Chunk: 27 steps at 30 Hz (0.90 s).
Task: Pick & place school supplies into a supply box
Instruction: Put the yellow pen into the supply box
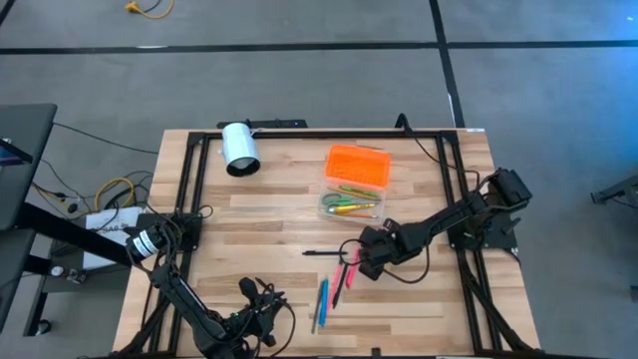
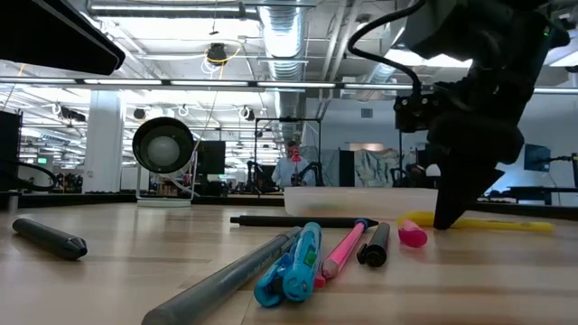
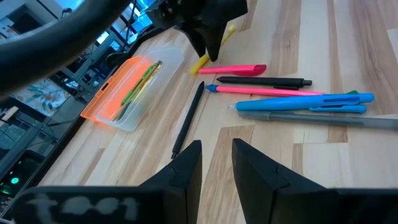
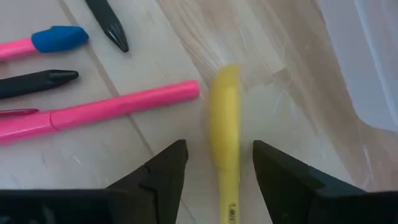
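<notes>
Right wrist view: yellow pen (image 4: 225, 134) lies nearest, on the desk (image 4: 292, 118) directly between the spread jaws of the right gripper (image 4: 219, 163); not yet clamped. A pink pen (image 4: 99, 113) lies just beside it.
Left wrist view: left gripper (image 3: 216, 163) hovers well above bare wood, jaws partly apart, grasping nothing. Ahead lie a black pen (image 3: 188, 118), a blue pen (image 3: 305, 102) and a grey pen (image 3: 323, 119).
Low view: blue pen and grey pen rest in the foreground; right arm comes down behind them near the yellow pen.
High view: supply box (image 1: 354, 183) sits open mid-desk, orange lid at its far side, with a few supplies already inside. A white cylinder (image 1: 239, 149) lies well apart to the left.
Progress: judged partway; several pens remain loose on the desk between box and near edge.
Arm pose: right arm reaches inward from the right edge; left arm waits folded at the near-left edge.
</notes>
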Motion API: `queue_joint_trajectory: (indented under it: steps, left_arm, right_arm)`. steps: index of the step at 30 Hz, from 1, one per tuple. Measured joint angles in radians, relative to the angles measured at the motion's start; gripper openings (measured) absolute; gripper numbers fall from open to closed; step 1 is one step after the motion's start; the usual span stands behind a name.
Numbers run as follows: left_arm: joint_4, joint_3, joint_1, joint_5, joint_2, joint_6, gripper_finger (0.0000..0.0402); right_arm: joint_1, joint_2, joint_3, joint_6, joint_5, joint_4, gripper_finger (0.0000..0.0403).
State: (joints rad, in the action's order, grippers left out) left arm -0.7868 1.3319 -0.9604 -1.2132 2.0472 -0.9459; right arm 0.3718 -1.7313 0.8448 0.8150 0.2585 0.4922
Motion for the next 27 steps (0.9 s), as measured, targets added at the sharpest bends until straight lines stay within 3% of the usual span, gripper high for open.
queue_joint_trajectory:
  steps: [3, 9, 27]
  left_arm:
    - [0.000, 0.000, 0.003, -0.005, 0.000, 0.001, 0.0080]
    - [0.000, 0.000, 0.007, -0.005, 0.000, 0.003, 0.0080]
    - [-0.002, 0.000, 0.007, -0.008, 0.000, 0.008, 0.0080]
  right_arm:
    - [0.019, -0.001, -0.004, -0.007, 0.000, 0.002, 0.0138]
    - [0.071, -0.003, -0.004, -0.040, 0.008, 0.008, 0.0020]
    - [0.337, -0.013, 0.049, -0.123, 0.315, 0.055, 0.0005]
